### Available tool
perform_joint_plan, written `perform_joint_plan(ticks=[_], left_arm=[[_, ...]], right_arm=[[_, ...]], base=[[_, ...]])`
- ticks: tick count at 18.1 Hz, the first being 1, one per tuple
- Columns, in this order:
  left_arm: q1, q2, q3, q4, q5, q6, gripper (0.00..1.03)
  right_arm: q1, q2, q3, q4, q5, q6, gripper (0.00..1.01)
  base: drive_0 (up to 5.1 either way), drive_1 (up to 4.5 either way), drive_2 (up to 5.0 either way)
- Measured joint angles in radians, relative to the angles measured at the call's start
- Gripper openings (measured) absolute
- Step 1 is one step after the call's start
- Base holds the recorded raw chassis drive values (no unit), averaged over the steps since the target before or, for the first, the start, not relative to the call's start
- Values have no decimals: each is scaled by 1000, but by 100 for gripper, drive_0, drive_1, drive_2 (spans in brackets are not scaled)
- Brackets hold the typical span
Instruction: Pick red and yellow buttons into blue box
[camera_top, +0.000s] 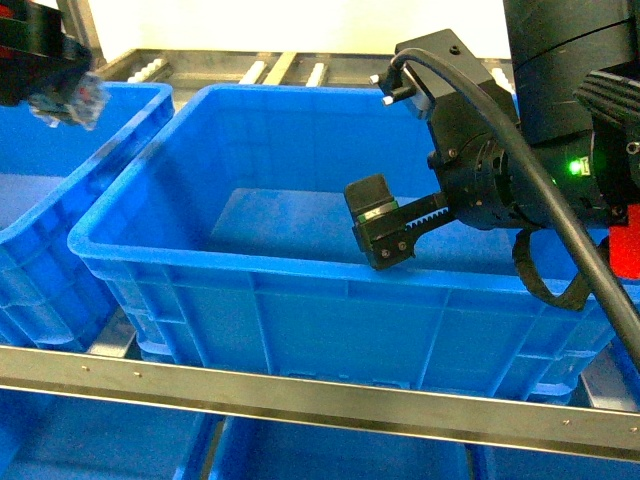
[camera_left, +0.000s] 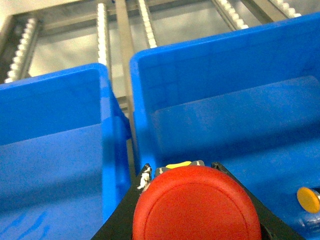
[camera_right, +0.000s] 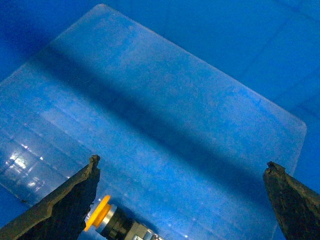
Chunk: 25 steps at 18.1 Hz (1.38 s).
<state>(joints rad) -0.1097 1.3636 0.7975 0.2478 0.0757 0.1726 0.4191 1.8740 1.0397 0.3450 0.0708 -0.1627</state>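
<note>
The deep blue box (camera_top: 250, 262) fills the middle of the head view. On its floor (camera_right: 175, 100) the yellow button (camera_right: 106, 222) lies on its side, just beside the left finger of my open right gripper (camera_right: 183, 164). In the head view that right gripper (camera_top: 378, 235) hangs inside the box over its near wall. My left gripper (camera_left: 181, 167) is shut on the red button (camera_left: 196, 206), whose cap fills the space between the jaws. It hovers above the box's left wall (camera_left: 145, 100), and the yellow button (camera_left: 308, 199) shows lower right. The left gripper (camera_top: 62, 92) sits top left.
A second blue crate (camera_top: 60, 200) stands to the left, its wall close against the box. A metal rail (camera_top: 300, 385) crosses the front, with more blue crates below it. Roller tracks (camera_top: 280, 65) run behind the crates.
</note>
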Motion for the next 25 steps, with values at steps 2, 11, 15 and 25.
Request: perform_joint_plan(ticks=[2,11,15,25], left_arm=[[-15,146,84,18,77,21,30],[-77,540,359,-44,114,13,30],[-72,540,357,-11,56,7,67],[-33,425,-80,761,-225,-145,55]], right_arm=[[0,0,0,0,0,0,98],[-1,0,0,0,0,0,98],[0,0,0,0,0,0,98],[-104,-108,-452,780,260,131,52]], base=[[0,0,0],[0,0,0],[0,0,0],[0,0,0]])
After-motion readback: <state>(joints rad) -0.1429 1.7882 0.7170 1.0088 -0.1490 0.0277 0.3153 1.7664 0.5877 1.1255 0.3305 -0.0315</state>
